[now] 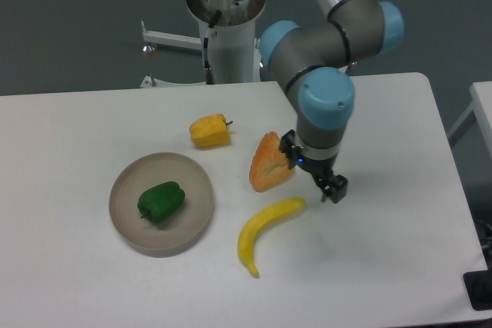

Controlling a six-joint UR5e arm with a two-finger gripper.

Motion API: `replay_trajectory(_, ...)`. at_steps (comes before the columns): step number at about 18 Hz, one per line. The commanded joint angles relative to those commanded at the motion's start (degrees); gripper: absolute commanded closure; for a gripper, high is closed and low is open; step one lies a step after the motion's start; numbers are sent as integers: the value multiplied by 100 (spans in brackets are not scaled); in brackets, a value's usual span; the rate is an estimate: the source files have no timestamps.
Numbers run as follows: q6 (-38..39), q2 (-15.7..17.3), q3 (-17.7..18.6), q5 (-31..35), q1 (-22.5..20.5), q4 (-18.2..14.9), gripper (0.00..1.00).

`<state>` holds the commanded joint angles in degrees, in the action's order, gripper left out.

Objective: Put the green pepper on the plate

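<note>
Your hand (329, 187) hangs above the tabletop (384, 266) beside the banana's (264, 230) tip, holding nothing; it is fully open. Well to its left, the green pepper (161, 202) lies on the plate (127, 236).

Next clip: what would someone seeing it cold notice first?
The green pepper lying on the plate at front left, nothing touching it. Then the arm's gripper hanging over bare table to the right, beside the orange wedge and the banana, holding nothing visible. A yellow pepper sits behind the plate.
</note>
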<state>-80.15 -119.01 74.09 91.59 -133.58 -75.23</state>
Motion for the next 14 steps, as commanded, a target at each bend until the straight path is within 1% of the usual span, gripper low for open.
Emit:
replay_trajectory(2, -219, 9, 35, -9, -89, 0, 0)
replay_trajectory(3, -455, 27, 44, -18, -167, 0, 0)
replay_trajectory(4, -492, 36, -8, -1, -177, -9, 0)
replay_trajectory(14, -625, 88, 62, -27, -221, -9, 0)
